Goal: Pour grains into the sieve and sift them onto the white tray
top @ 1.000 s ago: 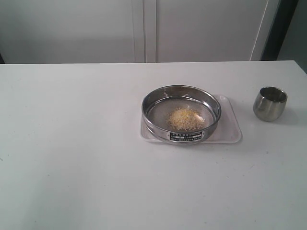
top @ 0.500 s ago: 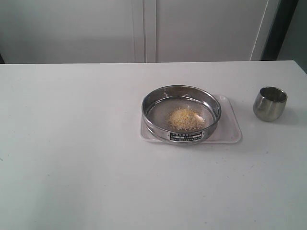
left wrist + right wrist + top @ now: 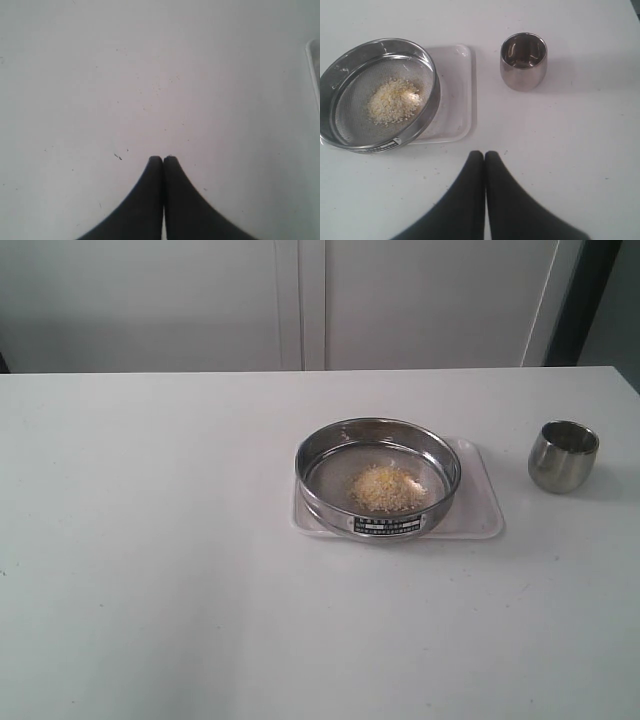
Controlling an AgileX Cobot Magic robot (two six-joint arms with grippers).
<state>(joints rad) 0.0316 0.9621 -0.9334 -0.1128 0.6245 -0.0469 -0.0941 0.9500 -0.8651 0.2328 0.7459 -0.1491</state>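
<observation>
The round steel sieve (image 3: 378,477) rests on the white tray (image 3: 478,512), right of the table's middle. A small heap of yellow and whitish grains (image 3: 386,489) lies on its mesh. In the right wrist view the sieve (image 3: 379,95), the grains (image 3: 393,101) and the tray (image 3: 455,95) all show. My right gripper (image 3: 484,153) is shut and empty, held back from the tray's edge. My left gripper (image 3: 163,158) is shut and empty over bare table. Neither gripper appears in the exterior view.
A small steel cup (image 3: 563,455) stands upright on the table to the right of the tray; in the right wrist view the cup (image 3: 523,61) looks empty. A sliver of the tray's rim (image 3: 315,75) shows in the left wrist view. White cabinet doors stand behind the table.
</observation>
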